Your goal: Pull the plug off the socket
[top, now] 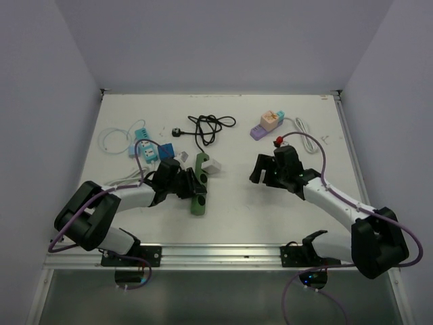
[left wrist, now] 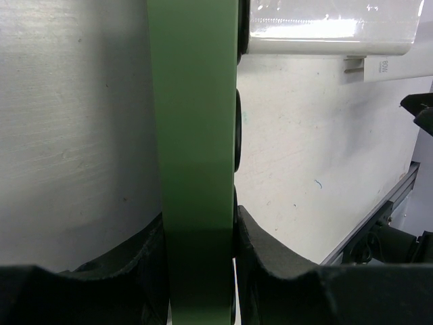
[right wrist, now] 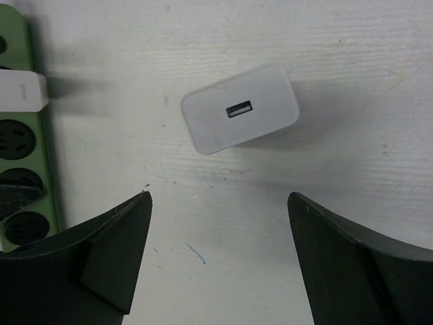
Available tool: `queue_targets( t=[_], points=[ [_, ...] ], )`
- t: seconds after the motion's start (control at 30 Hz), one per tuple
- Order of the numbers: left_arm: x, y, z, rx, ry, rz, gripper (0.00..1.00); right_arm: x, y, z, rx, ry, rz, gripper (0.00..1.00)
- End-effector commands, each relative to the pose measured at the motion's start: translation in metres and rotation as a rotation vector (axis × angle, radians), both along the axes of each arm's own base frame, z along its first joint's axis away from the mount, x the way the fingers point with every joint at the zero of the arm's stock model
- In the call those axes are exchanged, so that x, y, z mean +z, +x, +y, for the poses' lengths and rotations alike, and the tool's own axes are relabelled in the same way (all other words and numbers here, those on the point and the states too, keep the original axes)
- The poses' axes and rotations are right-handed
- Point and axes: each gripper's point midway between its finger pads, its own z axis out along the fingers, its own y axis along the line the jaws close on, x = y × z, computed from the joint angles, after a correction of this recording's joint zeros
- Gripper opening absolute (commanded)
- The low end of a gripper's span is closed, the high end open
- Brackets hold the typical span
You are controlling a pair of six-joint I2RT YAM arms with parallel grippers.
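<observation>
A green power strip (top: 197, 188) lies mid-table. My left gripper (top: 187, 183) is shut on its long sides; in the left wrist view both fingers (left wrist: 270, 261) press the green body (left wrist: 193, 135). A white plug (right wrist: 22, 92) sits on the strip's face (right wrist: 17, 145) near its far end. A white USB charger (right wrist: 240, 118) lies on the table apart from the strip, but is hidden by my right gripper in the top view (top: 213, 166). My right gripper (right wrist: 216, 203) is open and empty, just short of the charger, to the strip's right in the top view (top: 260, 170).
A blue-white adapter (top: 146, 152) with a white cable (top: 111, 139) lies at back left. A black cable with a plug (top: 210, 126) is at back centre, a purple-orange adapter (top: 267, 123) at back right. A metal rail (top: 216, 254) runs along the near edge.
</observation>
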Motion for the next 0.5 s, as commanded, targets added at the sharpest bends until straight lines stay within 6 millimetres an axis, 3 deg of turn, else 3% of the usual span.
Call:
queue_targets(
  t=[0.0,0.2,0.37,0.4,0.47],
  points=[
    [-0.008,-0.013,-0.004,-0.062,0.008,0.021,0.0,0.042,0.012,0.022,0.053,0.105,-0.066,0.86],
    [-0.007,-0.013,-0.006,-0.067,0.011,0.019,0.0,0.078,0.03,0.071,0.086,0.299,-0.092,0.9],
    [-0.008,-0.014,-0.004,-0.063,0.018,0.021,0.0,0.084,0.047,0.109,0.053,0.37,-0.08,0.97],
    [-0.008,-0.014,-0.004,-0.064,0.017,0.021,0.0,0.074,0.051,0.115,0.051,0.365,-0.06,0.97],
    [-0.008,-0.014,-0.004,-0.063,0.018,0.021,0.0,0.073,0.054,0.13,0.05,0.388,-0.046,0.98]
  ],
)
